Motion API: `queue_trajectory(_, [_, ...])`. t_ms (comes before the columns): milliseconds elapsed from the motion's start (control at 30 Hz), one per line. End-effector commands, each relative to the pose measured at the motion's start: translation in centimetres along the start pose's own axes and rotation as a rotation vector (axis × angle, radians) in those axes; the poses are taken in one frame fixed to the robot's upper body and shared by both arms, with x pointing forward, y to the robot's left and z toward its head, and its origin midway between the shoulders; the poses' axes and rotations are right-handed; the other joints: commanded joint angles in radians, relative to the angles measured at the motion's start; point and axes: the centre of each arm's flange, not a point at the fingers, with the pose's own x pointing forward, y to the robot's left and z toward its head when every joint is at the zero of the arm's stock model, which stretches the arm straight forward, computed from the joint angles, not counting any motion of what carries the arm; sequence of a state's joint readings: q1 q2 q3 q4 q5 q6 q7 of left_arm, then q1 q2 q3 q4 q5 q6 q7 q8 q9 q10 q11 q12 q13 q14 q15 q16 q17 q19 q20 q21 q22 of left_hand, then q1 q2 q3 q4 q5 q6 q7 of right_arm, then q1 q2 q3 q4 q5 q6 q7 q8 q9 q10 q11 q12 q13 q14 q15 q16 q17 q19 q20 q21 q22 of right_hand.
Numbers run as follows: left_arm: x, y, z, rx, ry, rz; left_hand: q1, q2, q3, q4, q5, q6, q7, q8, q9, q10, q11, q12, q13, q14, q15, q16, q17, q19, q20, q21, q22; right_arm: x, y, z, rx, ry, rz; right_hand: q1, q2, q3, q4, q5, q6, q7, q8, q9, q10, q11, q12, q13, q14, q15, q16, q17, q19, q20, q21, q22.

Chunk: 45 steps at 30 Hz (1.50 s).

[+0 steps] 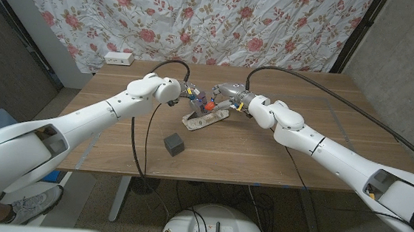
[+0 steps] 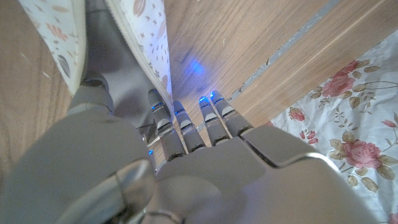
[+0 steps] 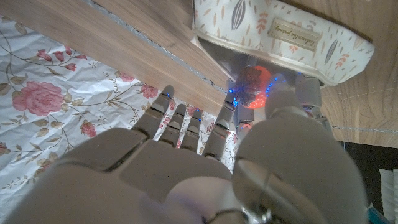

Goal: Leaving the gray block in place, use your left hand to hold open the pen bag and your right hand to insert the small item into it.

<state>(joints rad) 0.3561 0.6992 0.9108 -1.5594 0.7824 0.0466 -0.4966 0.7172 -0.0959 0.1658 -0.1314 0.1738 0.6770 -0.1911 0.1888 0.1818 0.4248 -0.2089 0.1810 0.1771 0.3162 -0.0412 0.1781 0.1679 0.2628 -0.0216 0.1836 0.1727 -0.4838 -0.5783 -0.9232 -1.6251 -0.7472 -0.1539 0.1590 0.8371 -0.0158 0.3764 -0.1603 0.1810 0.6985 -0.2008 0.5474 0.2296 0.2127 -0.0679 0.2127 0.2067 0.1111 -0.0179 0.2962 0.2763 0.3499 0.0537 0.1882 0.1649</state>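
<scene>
The pen bag (image 1: pixel 205 119), cream with a leaf print, lies at the table's middle. My left hand (image 1: pixel 185 93) is at its left end. In the left wrist view the left hand (image 2: pixel 205 162) pinches the bag's zipped edge (image 2: pixel 149 43), thumb inside the grey lining, and the mouth gapes. My right hand (image 1: pixel 225 97) comes in from the right and pinches a small red item (image 1: pixel 209 104) over the bag. In the right wrist view the red item (image 3: pixel 255 84) sits between the right hand's (image 3: pixel 186 168) thumb and a finger, right at the bag's (image 3: pixel 280 31) opening. The gray block (image 1: pixel 174 144) stands apart, nearer the front.
Black cables (image 1: pixel 146 137) hang from both arms over the wooden table (image 1: pixel 278 147). A white power strip (image 1: pixel 118 59) lies on the table's far left corner, below a floral curtain (image 1: pixel 200 19).
</scene>
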Motion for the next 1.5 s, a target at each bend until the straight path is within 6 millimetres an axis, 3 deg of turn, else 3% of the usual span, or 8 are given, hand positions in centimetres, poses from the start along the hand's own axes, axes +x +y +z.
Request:
queue_trajectory(33, [-0.2,0.06,-0.19,-0.002,0.005,0.003,-0.001,0.005,0.006,-0.005,0.003,-0.001,0.001,0.004,0.001,-0.002,0.0,0.003,0.001,-0.005,-0.113,0.001,0.001,-0.004,0.002,0.005,0.0,0.56,0.38,0.14,-0.015,0.004,0.006,0.007,0.005,-0.001,0.0,0.003,0.022,-0.02,0.001,0.004,0.008,0.004,-0.003,0.003,0.01,0.002,0.002,0.003,0.002,0.006,0.004,0.006])
queue_trajectory(367, [-0.06,0.34,-0.45,0.002,0.006,0.004,-0.002,0.006,0.006,-0.006,0.003,-0.003,0.001,0.004,0.001,-0.002,0.0,0.003,0.001,-0.004,-0.114,0.001,0.001,-0.004,0.002,0.005,0.0,0.5,0.46,-0.01,-0.012,0.005,0.006,0.004,-0.007,-0.008,-0.001,0.0,-0.003,-0.018,-0.009,0.003,0.005,0.005,-0.005,0.003,0.007,0.004,0.0,0.003,0.002,0.009,0.004,0.006])
queue_trajectory(800, [0.42,0.47,-0.45,0.002,0.001,0.006,-0.004,0.009,0.007,-0.007,0.003,-0.003,0.003,0.004,0.001,-0.002,0.0,0.004,0.001,-0.004,-0.114,0.002,0.001,-0.003,0.002,0.006,0.0,0.32,0.34,-0.36,-0.001,-0.001,0.015,-0.011,-0.037,-0.025,0.001,-0.004,-0.082,-0.015,-0.048,-0.009,-0.014,0.008,-0.012,0.004,0.0,0.012,-0.006,0.003,-0.002,0.012,0.002,0.006])
queue_trajectory(1500, [0.63,0.4,-0.2,-0.004,-0.005,0.007,-0.004,0.013,0.011,-0.009,0.003,-0.002,0.002,0.005,0.001,-0.001,0.0,0.004,0.001,-0.002,-0.114,0.002,0.001,-0.002,0.003,0.006,0.0,0.24,0.17,-0.59,0.008,0.012,0.013,-0.029,-0.058,-0.04,0.006,0.003,-0.156,0.013,-0.084,-0.016,-0.031,0.015,-0.015,0.005,-0.004,0.02,-0.011,0.002,-0.005,0.016,0.002,0.006])
